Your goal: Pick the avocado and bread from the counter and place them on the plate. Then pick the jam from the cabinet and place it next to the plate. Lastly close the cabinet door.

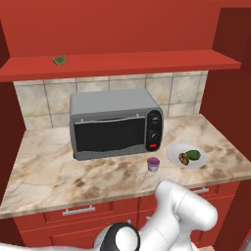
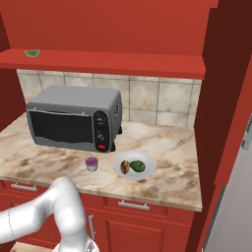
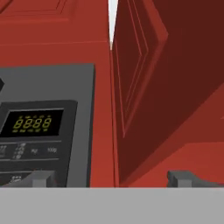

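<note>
The round pale plate (image 1: 172, 156) (image 2: 149, 162) lies on the marble counter (image 1: 73, 171) (image 2: 172, 147), right of the toaster oven. On it rest the dark green avocado (image 1: 193, 155) (image 2: 138, 166) and the tan bread (image 1: 184, 158) (image 2: 125, 167), side by side. The purple jam (image 1: 153, 164) (image 2: 91, 163) stands upright on the counter just left of the plate. Above, the red cabinet shelf (image 1: 122, 63) (image 2: 123, 61) is exposed, with its left door (image 1: 230, 73) (image 2: 226, 98) swung out. My gripper (image 3: 113, 178) is open and holds nothing; it faces a dark red panelled door (image 3: 166, 87).
A grey toaster oven (image 1: 112, 122) (image 2: 74, 118) fills the counter's middle. A pale green wedge (image 1: 59, 60) (image 2: 32, 52) sits on the cabinet shelf at the left. In the hand view, a grey control panel with a lit digit display (image 3: 33, 123) is at the left.
</note>
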